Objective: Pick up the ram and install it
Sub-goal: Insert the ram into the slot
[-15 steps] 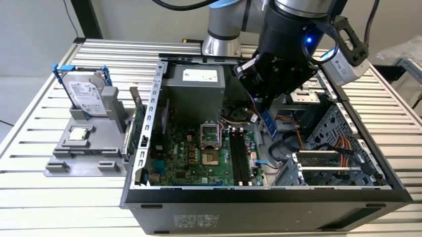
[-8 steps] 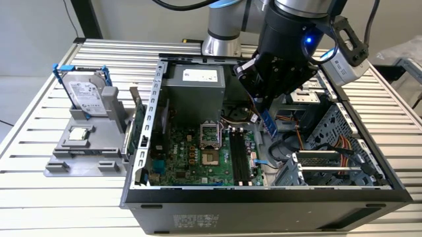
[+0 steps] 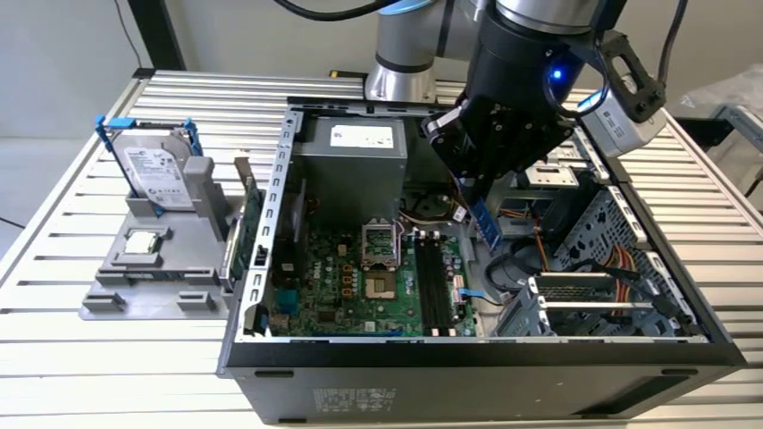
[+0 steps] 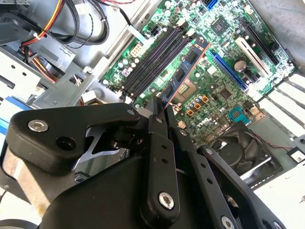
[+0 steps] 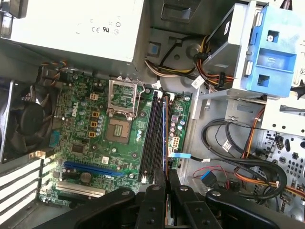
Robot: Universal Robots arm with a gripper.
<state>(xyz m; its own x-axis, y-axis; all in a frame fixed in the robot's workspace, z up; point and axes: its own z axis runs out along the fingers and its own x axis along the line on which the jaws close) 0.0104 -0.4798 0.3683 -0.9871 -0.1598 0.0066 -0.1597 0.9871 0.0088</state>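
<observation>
My gripper (image 3: 477, 195) hangs over the open computer case (image 3: 477, 357), shut on the ram (image 3: 487, 223). The ram is a narrow blue-green stick that points down from the fingers toward the motherboard (image 3: 357, 295). In the second wrist view the ram (image 4: 188, 64) reaches out from the gripper (image 4: 159, 109), with dark chips along it. In the first wrist view the ram (image 5: 164, 138) appears edge-on, held above and in line with the black memory slots (image 5: 153, 138), just beyond the gripper (image 5: 167, 180). It is held clear of the slots (image 3: 431, 286).
A silver hard drive (image 3: 161, 174) in a blue frame stands on a grey holder at the exterior view's left, with a small square processor chip (image 3: 143, 241) beside it. Inside the case are the power supply (image 3: 352, 147), a fan (image 5: 26, 119), a blue drive bracket (image 5: 269, 52) and loose cables (image 5: 238, 157).
</observation>
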